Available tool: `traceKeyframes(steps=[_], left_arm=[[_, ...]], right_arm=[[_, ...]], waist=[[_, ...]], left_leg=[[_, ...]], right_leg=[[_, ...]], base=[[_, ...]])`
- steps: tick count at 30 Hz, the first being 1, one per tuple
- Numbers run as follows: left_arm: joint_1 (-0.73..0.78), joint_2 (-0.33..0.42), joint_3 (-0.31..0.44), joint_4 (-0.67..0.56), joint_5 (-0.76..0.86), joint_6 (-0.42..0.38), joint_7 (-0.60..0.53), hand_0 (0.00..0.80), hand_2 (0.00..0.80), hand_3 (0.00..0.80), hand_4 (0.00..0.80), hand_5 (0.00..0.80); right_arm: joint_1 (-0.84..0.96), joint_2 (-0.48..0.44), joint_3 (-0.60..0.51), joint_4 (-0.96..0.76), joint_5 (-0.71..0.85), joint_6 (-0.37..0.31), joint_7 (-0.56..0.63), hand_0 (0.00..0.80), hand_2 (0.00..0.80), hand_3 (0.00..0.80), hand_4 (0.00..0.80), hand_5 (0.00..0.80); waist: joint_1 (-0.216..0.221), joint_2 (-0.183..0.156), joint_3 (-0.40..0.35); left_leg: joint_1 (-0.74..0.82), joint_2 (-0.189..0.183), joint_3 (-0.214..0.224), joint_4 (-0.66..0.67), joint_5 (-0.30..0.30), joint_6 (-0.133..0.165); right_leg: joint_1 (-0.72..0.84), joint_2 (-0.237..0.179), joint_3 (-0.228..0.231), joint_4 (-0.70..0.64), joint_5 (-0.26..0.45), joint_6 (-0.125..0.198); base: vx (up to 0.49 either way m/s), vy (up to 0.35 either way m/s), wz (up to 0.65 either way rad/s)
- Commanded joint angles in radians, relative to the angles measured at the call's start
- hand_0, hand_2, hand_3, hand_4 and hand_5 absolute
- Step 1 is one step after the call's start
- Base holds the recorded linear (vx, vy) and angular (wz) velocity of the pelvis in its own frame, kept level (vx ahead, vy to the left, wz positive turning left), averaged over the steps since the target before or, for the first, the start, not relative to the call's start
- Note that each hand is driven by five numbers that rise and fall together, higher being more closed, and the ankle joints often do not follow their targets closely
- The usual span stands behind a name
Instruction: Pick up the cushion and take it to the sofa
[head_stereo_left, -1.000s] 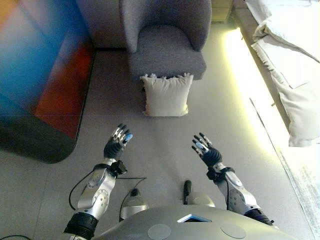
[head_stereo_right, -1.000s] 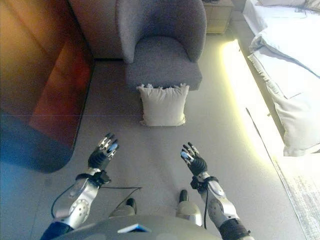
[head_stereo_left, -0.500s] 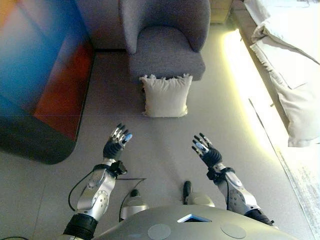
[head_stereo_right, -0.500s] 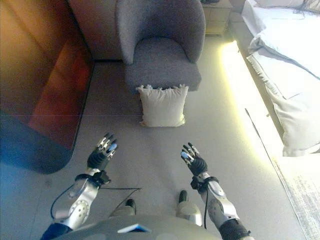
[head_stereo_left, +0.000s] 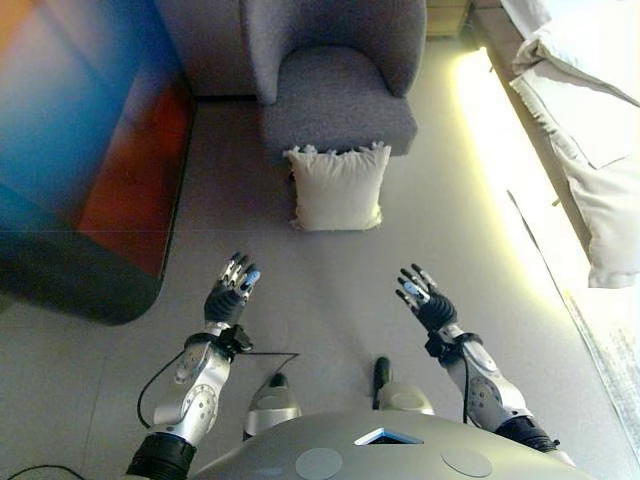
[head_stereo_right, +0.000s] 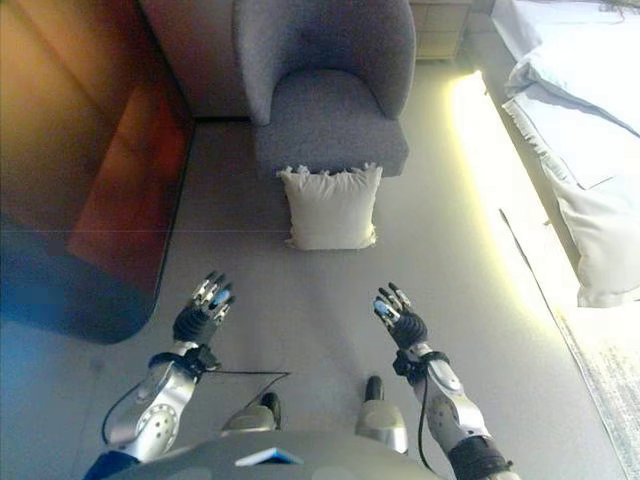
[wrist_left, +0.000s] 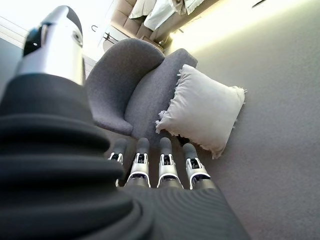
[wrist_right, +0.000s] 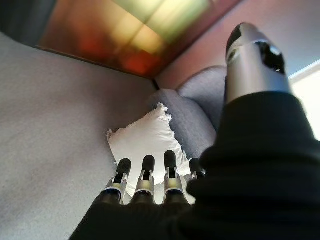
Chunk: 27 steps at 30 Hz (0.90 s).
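Note:
A cream cushion (head_stereo_left: 337, 187) with frilled edges stands on the grey floor, leaning against the front of a grey armchair (head_stereo_left: 338, 98). Both of my hands are held out in front of me, well short of the cushion and apart from it. My left hand (head_stereo_left: 228, 296) is open with straight fingers, to the lower left of the cushion. My right hand (head_stereo_left: 430, 303) is open too, to the lower right. The wrist views show the cushion (wrist_left: 205, 112) (wrist_right: 145, 141) beyond the straight fingers (wrist_left: 165, 162) (wrist_right: 145, 180), with nothing held.
A dark glossy cabinet (head_stereo_left: 80, 160) with a rounded corner fills the left side. A bed with white bedding (head_stereo_left: 590, 120) runs along the right, with a strip of light on the floor (head_stereo_left: 500, 170) beside it. Grey carpet lies between my hands and the cushion.
The whole picture has shifted a little, so the camera has moved. Both hands show at about the same height in view; they remain open and empty. The cushion has not moved.

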Motion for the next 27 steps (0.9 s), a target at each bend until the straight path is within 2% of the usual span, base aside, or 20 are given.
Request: traceKeyframes(steps=[1,2,4,6,8,10,11,12,13,15,16,18,22,23,25,27], left_arm=[[-0.051,0.031,0.038,-0.034,-0.001,-0.047,-0.028,0.0,0.0,0.0,0.0,0.0],[-0.054,0.034,0.036,-0.021,0.015,-0.055,-0.024,0.0,0.0,0.0,0.0,0.0],[-0.067,0.034,0.043,0.001,0.018,-0.052,-0.019,0.0,0.0,0.0,0.0,0.0],[-0.07,0.033,0.062,0.002,0.008,-0.036,-0.038,0.0,0.0,0.0,0.0,0.0],[-0.062,0.037,0.081,-0.016,0.016,-0.015,-0.053,0.0,0.0,0.0,0.0,0.0],[-0.058,0.041,0.083,-0.019,0.018,-0.008,-0.048,0.0,0.0,0.0,0.0,0.0],[-0.058,0.042,0.083,-0.02,0.015,-0.005,-0.044,0.0,0.0,0.0,0.0,0.0],[-0.058,0.04,0.075,-0.017,0.009,-0.013,-0.035,0.0,0.0,0.0,0.0,0.0],[-0.056,0.039,0.07,-0.014,0.009,-0.021,-0.035,0.0,0.0,0.0,0.0,0.0],[-0.052,0.04,0.066,-0.013,0.011,-0.027,-0.039,0.0,0.0,0.0,0.0,0.0],[-0.036,0.041,0.068,-0.018,0.016,-0.033,-0.05,0.0,0.0,0.0,0.0,0.0],[-0.018,0.04,0.073,-0.02,0.025,-0.031,-0.07,0.0,0.0,0.0,0.0,0.0],[0.006,0.023,0.066,-0.01,0.044,-0.04,-0.089,0.0,0.0,0.0,0.0,0.0],[0.011,0.017,0.065,-0.008,0.045,-0.043,-0.085,0.0,0.0,0.0,0.0,0.0],[0.022,0.012,0.069,-0.01,0.032,-0.041,-0.078,0.0,0.0,0.0,0.0,0.0],[0.029,-0.003,0.085,-0.014,0.006,-0.024,-0.067,0.0,0.0,0.0,0.0,0.0]], right_arm=[[0.003,0.044,-0.03,-0.097,-0.022,-0.076,0.016,0.0,0.0,0.0,0.0,0.0],[0.012,0.049,-0.026,-0.097,-0.03,-0.082,0.014,0.0,0.0,0.0,0.0,0.0],[0.028,0.047,-0.025,-0.101,-0.026,-0.083,0.015,0.0,0.0,0.0,0.0,0.0],[0.045,0.045,-0.027,-0.107,-0.024,-0.08,0.02,0.0,0.0,0.0,0.0,0.0],[0.067,0.047,-0.033,-0.105,-0.022,-0.082,0.026,0.0,0.0,0.0,0.0,0.0],[0.074,0.045,-0.039,-0.096,-0.017,-0.086,0.034,0.0,0.0,0.0,0.0,0.0],[0.074,0.044,-0.04,-0.094,-0.017,-0.087,0.037,0.0,0.0,0.0,0.0,0.0],[0.065,0.042,-0.038,-0.09,-0.01,-0.093,0.041,0.0,0.0,0.0,0.0,0.0],[0.058,0.037,-0.037,-0.091,0.001,-0.094,0.039,0.0,0.0,0.0,0.0,0.0],[0.048,0.03,-0.037,-0.094,0.016,-0.091,0.033,0.0,0.0,0.0,0.0,0.0],[0.039,0.021,-0.039,-0.1,0.029,-0.079,0.027,0.0,0.0,0.0,0.0,0.0],[0.041,0.021,-0.046,-0.101,0.032,-0.069,0.027,0.0,0.0,0.0,0.0,0.0],[0.045,0.031,-0.051,-0.081,0.021,-0.06,0.04,0.0,0.0,0.0,0.0,0.0],[0.042,0.031,-0.053,-0.071,0.012,-0.049,0.049,0.0,0.0,0.0,0.0,0.0],[0.04,0.029,-0.046,-0.073,-0.009,-0.024,0.045,0.0,0.0,0.0,0.0,0.0],[0.036,0.013,-0.042,-0.099,-0.025,0.011,0.036,0.0,0.0,0.0,0.0,0.0]], waist=[[-0.006,0.006,0.033],[-0.01,0.014,0.044],[-0.023,0.029,0.059],[-0.03,0.029,0.064],[-0.039,0.021,0.064],[-0.05,0.0,0.064],[-0.053,-0.005,0.064],[-0.063,-0.029,0.063],[-0.07,-0.043,0.064],[-0.077,-0.054,0.065],[-0.089,-0.063,0.064],[-0.1,-0.065,0.065],[-0.108,-0.068,0.057],[-0.117,-0.064,0.042],[-0.131,-0.053,0.019],[-0.143,-0.032,-0.008]], left_leg=[[-0.097,-0.073,-0.011,0.144,-0.091,0.129],[-0.098,-0.079,-0.01,0.152,-0.099,0.14],[-0.099,-0.078,-0.008,0.166,-0.104,0.143],[-0.094,-0.081,-0.008,0.179,-0.113,0.141],[-0.083,-0.092,-0.016,0.189,-0.129,0.139],[-0.073,-0.107,-0.026,0.202,-0.147,0.129],[-0.071,-0.11,-0.028,0.206,-0.152,0.127],[-0.07,-0.122,-0.034,0.225,-0.177,0.117],[-0.065,-0.132,-0.037,0.235,-0.199,0.116],[-0.058,-0.142,-0.043,0.242,-0.224,0.117],[-0.041,-0.152,-0.052,0.243,-0.248,0.122],[-0.013,-0.154,-0.067,0.25,-0.275,0.127],[0.043,-0.142,-0.085,0.264,-0.316,0.129],[0.062,-0.124,-0.082,0.27,-0.31,0.123],[0.094,-0.073,-0.074,0.288,-0.254,0.095],[0.133,-0.008,-0.082,0.326,-0.107,0.044]], right_leg=[[-0.088,-0.061,-0.08,0.457,-0.103,0.029],[-0.135,-0.079,-0.06,0.586,-0.093,0.019],[-0.2,-0.088,-0.03,0.703,-0.06,0.003],[-0.22,-0.087,-0.007,0.719,-0.044,0.002],[-0.213,-0.085,0.01,0.651,-0.024,0.009],[-0.192,-0.083,0.026,0.497,-0.014,0.022],[-0.185,-0.083,0.028,0.461,-0.015,0.024],[-0.178,-0.092,0.047,0.304,-0.006,0.04],[-0.183,-0.1,0.057,0.206,0.023,0.056],[-0.194,-0.107,0.068,0.129,0.075,0.076],[-0.227,-0.104,0.094,0.037,0.129,0.091],[-0.254,-0.095,0.111,-0.004,0.164,0.095],[-0.275,-0.088,0.078,0.027,0.157,0.09],[-0.272,-0.074,0.082,0.035,0.143,0.086],[-0.274,-0.038,0.103,0.088,0.122,0.07],[-0.274,0.012,0.108,0.149,0.082,0.042]], base=[[0.064,0.319,-0.02],[0.05,0.268,-0.35],[0.074,0.19,-0.42],[0.149,0.085,-0.07],[0.223,-0.031,0.09],[0.232,-0.105,0.03],[0.293,-0.171,-0.01],[0.337,-0.199,-0.02],[0.376,-0.222,-0.05],[0.324,-0.14,0.15],[0.442,-0.132,0.55],[0.513,-0.128,0.47],[0.467,-0.12,0.23],[0.502,-0.163,0.19],[0.502,-0.192,0.11],[0.414,-0.196,0.08]])
